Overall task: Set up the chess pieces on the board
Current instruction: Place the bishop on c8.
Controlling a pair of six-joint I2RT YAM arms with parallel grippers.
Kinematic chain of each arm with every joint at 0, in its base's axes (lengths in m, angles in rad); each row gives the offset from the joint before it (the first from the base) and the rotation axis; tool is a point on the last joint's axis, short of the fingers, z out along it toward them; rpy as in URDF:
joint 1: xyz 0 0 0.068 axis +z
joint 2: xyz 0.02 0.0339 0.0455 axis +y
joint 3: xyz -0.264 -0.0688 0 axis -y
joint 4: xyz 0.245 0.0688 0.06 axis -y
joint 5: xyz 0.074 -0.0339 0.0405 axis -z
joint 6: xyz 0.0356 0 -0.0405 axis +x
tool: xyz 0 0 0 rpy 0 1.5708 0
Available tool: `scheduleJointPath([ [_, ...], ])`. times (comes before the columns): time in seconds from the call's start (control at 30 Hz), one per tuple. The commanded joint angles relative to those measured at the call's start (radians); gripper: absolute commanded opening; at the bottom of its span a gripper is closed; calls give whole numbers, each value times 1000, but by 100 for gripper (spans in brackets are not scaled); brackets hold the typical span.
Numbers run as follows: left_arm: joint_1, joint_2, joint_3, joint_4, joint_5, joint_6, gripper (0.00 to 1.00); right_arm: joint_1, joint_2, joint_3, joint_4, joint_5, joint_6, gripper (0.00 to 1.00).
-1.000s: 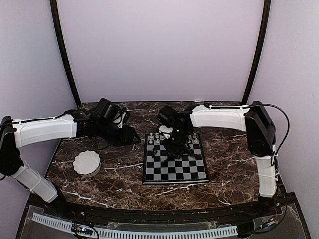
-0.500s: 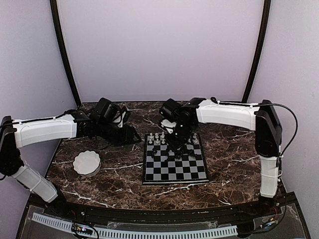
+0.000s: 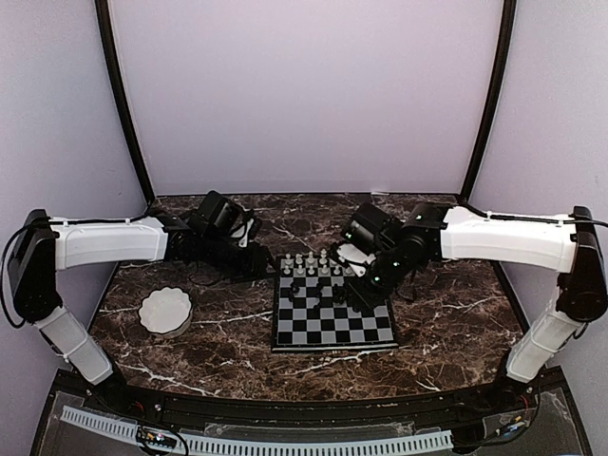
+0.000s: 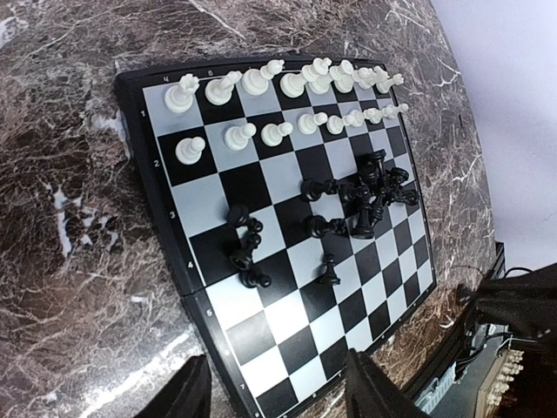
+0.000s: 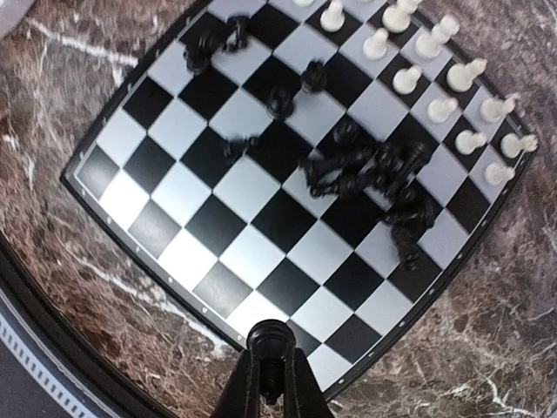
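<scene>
The board (image 3: 323,329) lies at the middle of the marble table. White chess pieces (image 3: 309,262) stand in two rows along its far edge; the same white pieces (image 4: 287,83) fill the top of the left wrist view. Black chess pieces (image 4: 370,187) lie in a toppled heap mid-board, with a few more black ones (image 4: 244,248) beside them. My right gripper (image 3: 366,290) hovers over the board's right side, shut on a black chess piece (image 5: 270,338) held above the near corner. My left gripper (image 3: 261,264) hangs by the board's far left corner, open, its fingers (image 4: 190,392) holding nothing.
A white scalloped bowl (image 3: 165,311) sits on the table left of the board, under the left arm. Purple walls close in the back and both sides. A black rail runs along the near edge.
My right arm has swung right, carrying its gripper from the board's middle to the right side. The left gripper has crept right, closer to the board's corner.
</scene>
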Motion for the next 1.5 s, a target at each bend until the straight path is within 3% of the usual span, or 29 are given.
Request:
scheduleJointPath([
  [0.0, -5, 29, 52, 14, 45, 20, 55, 79, -24, -86, 18, 25, 28, 0],
  [0.23, -4, 66, 90, 10, 55, 27, 55, 142, 45, -88, 12, 63, 69, 0],
  [1.47, -5, 86, 104, 18, 75, 7, 56, 111, 99, -164, 120, 127, 59, 0],
])
